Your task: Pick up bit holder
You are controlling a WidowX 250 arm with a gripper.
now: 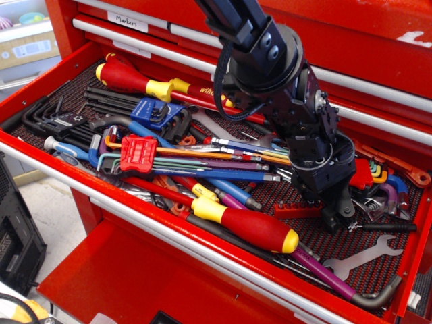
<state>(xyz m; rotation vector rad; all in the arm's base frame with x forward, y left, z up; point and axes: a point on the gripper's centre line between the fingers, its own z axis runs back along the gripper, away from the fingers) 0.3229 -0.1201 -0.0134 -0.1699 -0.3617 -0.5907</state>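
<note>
The bit holder (295, 210) is a narrow red strip with a row of short grey bits. It lies on the dark drawer liner, right of the fat red-and-yellow screwdriver handle (246, 228). My gripper (335, 220) points down at the strip's right end and hides that end. The dark fingers (331, 223) sit low by the liner. I cannot tell whether they touch the strip, or how wide the jaws stand.
The open red drawer (169, 236) is packed with tools. A red clip with coloured hex keys (138, 154) lies left. A blue hex key set (156, 113) and a long red-and-yellow screwdriver (148, 84) lie behind. A spanner (361, 258) and more hex keys (378, 185) lie right.
</note>
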